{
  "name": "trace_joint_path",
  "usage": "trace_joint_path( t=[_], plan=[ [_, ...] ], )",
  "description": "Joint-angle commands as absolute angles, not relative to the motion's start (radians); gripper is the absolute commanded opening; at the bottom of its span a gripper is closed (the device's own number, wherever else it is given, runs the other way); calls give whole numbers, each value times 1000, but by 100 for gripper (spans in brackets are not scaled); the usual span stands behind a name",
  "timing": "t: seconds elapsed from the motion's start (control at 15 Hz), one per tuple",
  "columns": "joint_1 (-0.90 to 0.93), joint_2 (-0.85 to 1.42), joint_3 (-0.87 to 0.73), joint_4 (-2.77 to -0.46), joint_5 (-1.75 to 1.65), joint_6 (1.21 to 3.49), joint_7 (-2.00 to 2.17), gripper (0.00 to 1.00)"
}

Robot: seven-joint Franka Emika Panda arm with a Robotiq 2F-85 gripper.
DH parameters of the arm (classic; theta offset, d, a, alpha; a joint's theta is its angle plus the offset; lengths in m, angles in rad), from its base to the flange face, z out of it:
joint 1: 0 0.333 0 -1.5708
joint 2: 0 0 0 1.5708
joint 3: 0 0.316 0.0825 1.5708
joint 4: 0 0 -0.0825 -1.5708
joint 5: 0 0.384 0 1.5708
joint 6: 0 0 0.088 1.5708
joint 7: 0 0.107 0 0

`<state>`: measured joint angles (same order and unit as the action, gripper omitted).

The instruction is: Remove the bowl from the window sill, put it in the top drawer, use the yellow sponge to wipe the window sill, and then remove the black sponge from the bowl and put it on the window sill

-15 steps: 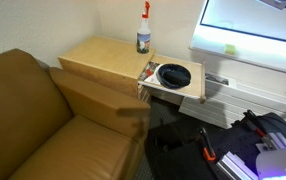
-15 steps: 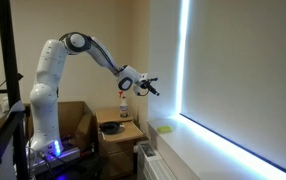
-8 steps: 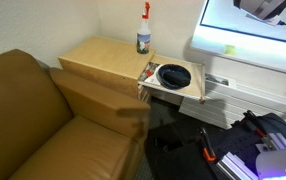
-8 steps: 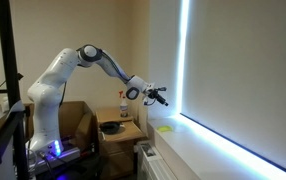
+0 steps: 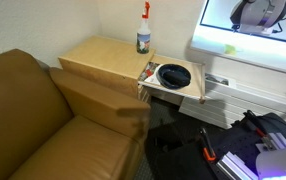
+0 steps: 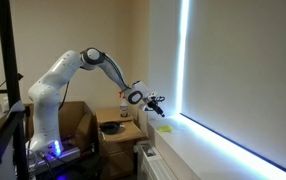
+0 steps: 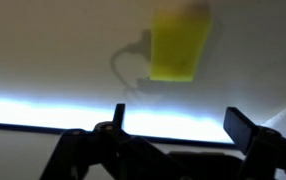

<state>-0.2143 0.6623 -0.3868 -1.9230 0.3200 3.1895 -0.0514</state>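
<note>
The yellow sponge (image 5: pixel 230 48) (image 6: pixel 166 127) lies on the white window sill (image 5: pixel 248 55) (image 6: pixel 218 152). My gripper (image 5: pixel 258 16) (image 6: pixel 160 101) hangs open a short way above it. In the wrist view the yellow sponge (image 7: pixel 177 47) sits ahead of the gripper (image 7: pixel 180 125), and nothing is between the two fingers (image 7: pixel 245 125). The dark blue bowl (image 5: pixel 185 80) (image 6: pixel 111 127) rests in the pulled-out top drawer (image 5: pixel 196 87). A darker patch inside it is the black sponge (image 5: pixel 173 73).
A spray bottle (image 5: pixel 143 30) stands on the light wooden cabinet top (image 5: pixel 98 55) behind the drawer. A brown sofa (image 5: pixel 33 115) fills the near side. Cables and gear (image 5: pixel 253 140) lie on the floor below the sill. The robot base (image 6: pixel 48 130) stands beside the cabinet.
The arm has come down from high above the sill to just over the yellow sponge on the sill. The gripper has stayed open.
</note>
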Motion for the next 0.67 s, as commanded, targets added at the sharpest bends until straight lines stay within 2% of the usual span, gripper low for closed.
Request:
trace_joint_path(
  t=[0.0, 0.4, 0.6],
  plan=[
    [-221, 739, -427, -1846, 192, 3037, 10, 100],
    [-235, 768, -422, -1836, 134, 3023, 79, 100],
    [-317, 780, -307, -1794, 131, 2957, 31, 100]
  ],
)
